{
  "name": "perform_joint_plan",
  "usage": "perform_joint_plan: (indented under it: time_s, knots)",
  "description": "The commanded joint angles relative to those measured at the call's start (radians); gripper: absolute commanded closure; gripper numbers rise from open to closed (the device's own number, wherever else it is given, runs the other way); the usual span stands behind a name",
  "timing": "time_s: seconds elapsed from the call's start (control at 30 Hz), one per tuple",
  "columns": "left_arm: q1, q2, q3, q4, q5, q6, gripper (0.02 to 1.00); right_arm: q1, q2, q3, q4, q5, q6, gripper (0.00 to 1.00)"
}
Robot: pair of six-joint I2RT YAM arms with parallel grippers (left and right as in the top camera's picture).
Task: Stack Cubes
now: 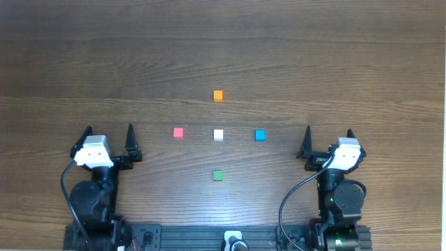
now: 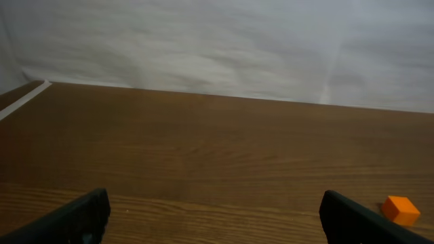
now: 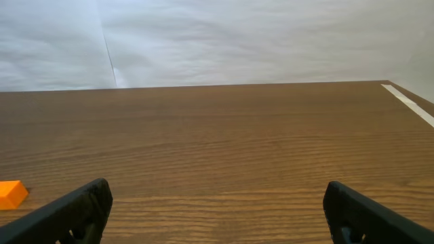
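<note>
Five small cubes lie apart on the wooden table: orange [image 1: 218,95] farthest back, pink [image 1: 178,132], white [image 1: 219,134] and blue [image 1: 260,135] in a row, and green [image 1: 218,176] nearest the arms. My left gripper [image 1: 109,141] rests open at the near left, well left of the pink cube. My right gripper [image 1: 327,141] rests open at the near right, right of the blue cube. The orange cube [image 2: 400,209] appears past my left fingers, and the same orange cube [image 3: 11,194] beside my right ones. Nothing is held.
Bare wood surrounds the cubes on all sides. A white wall [image 2: 217,47] rises behind the table's far edge. A pale strip of tape [image 3: 410,103] marks the table's far right corner, another tape strip [image 2: 24,99] the far left.
</note>
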Motion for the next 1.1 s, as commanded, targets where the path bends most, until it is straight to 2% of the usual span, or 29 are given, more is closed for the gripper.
perform_joint_plan:
  time_s: [0.03,0.2,0.27,0.4,0.5,0.7,0.93,1.1]
  knots:
    - [0.003,-0.007,-0.006,0.003,-0.006,0.013,0.018,0.000,-0.009,-0.010,0.003,-0.009,-0.005,0.009]
    - [-0.023,0.006,-0.003,0.004,0.106,0.004,0.018,0.000,-0.009,-0.010,0.003,-0.009,-0.005,0.009]
    - [-0.049,0.061,0.028,0.003,0.117,-0.044,0.020,0.000,-0.009,-0.010,0.003,-0.009,-0.005,0.009]
    - [-0.106,0.285,0.165,-0.006,0.190,-0.117,0.023,0.000,-0.009,-0.010,0.003,-0.009,-0.005,0.007]
    - [-0.159,0.517,0.348,-0.101,0.220,-0.172,0.020,0.000,-0.009,-0.010,0.003,-0.009,-0.005,0.007]
    - [-0.267,0.892,0.661,-0.330,0.203,-0.251,0.020,0.000,-0.009,-0.010,0.003,-0.009,-0.005,0.009]
    - [-0.346,1.298,0.946,-0.593,0.101,-0.376,0.020,0.000,-0.009,-0.010,0.003,-0.009,-0.005,0.007]
    - [-0.399,1.477,1.003,-0.623,0.077,-0.424,0.020,0.000,-0.009,-0.010,0.003,-0.009,-0.005,0.009]
